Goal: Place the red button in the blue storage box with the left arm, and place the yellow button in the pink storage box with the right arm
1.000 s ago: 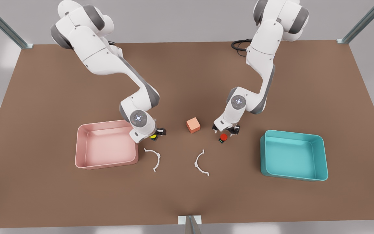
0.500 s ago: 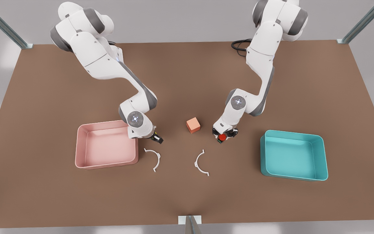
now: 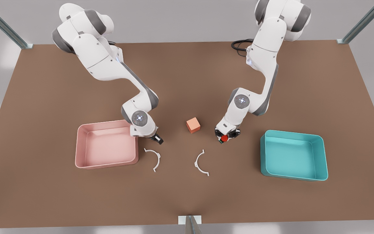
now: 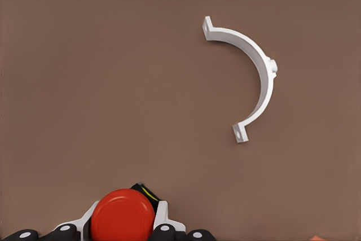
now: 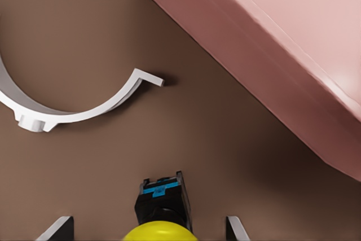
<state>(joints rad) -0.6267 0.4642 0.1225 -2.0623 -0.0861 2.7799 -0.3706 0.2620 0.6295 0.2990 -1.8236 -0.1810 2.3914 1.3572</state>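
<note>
The red button (image 3: pixel 224 138) is held just above the brown table between the salmon cube and the blue storage box (image 3: pixel 293 177). My left gripper (image 3: pixel 226 135) is closed on it, and in the left wrist view its fingers press both sides of the red button (image 4: pixel 123 214). On the front view's left, my right gripper (image 3: pixel 156 138) is low beside the pink storage box (image 3: pixel 109 164). In the right wrist view the yellow button (image 5: pixel 161 231) stands between its fingertips (image 5: pixel 59 227), which are spread well apart. The pink storage box (image 5: pixel 282 55) lies close by.
A salmon-orange cube (image 3: pixel 193 125) rests between the two grippers. Two white curved brackets (image 3: pixel 158 158) (image 3: pixel 196 163) lie nearer the table's front edge; one bracket (image 4: pixel 265 83) is near the left gripper and one bracket (image 5: pixel 84 114) near the right.
Both grippers came down over their buttons. The left gripper's fingers closed in on the red button, and the right gripper now covers the yellow button in the front view.
</note>
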